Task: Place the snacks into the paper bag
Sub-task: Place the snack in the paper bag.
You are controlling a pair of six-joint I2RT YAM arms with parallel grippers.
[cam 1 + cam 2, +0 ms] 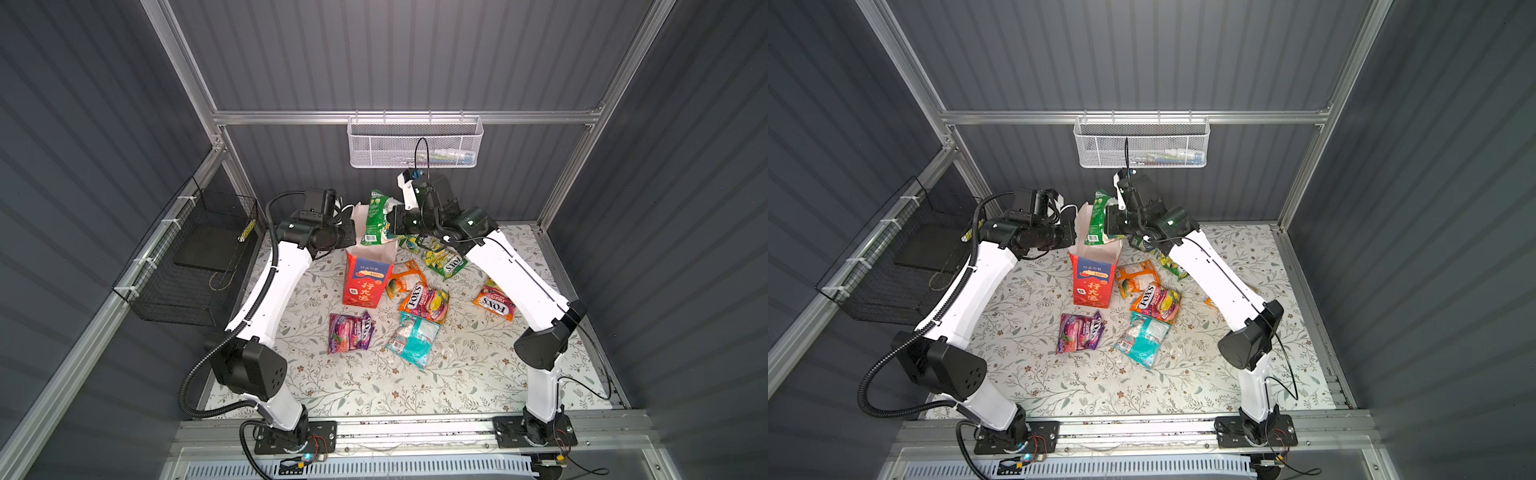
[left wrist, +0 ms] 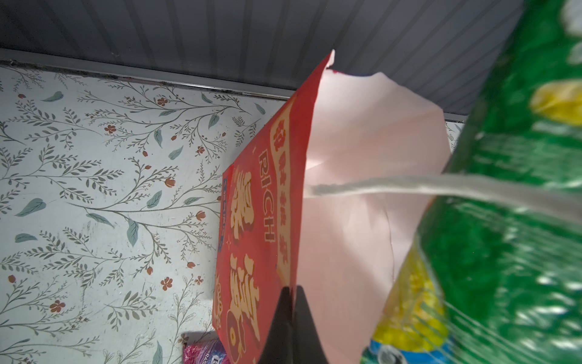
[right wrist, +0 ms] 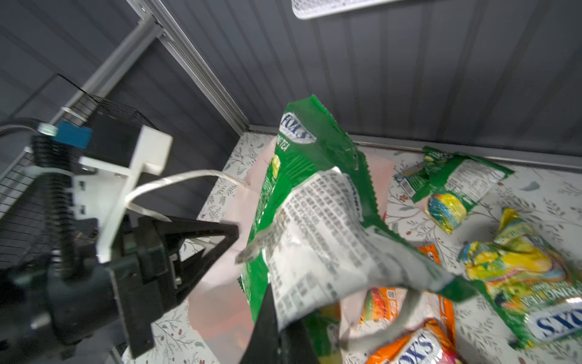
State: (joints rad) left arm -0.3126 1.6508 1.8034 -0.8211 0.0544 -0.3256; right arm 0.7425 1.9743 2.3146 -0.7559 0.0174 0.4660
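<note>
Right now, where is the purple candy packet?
In both top views the purple packet lies flat on the table, in front of the paper bag, left of the teal packet.

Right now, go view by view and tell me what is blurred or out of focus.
Left wrist view: the green packet and cord handle near the lens are smeared; the print on the paper bag is sharp. Right wrist view: the left claw and its arm are soft, the green packet's small print blurred. Both top views: crisp, the orange FOX'S packet lettering legible.
</note>
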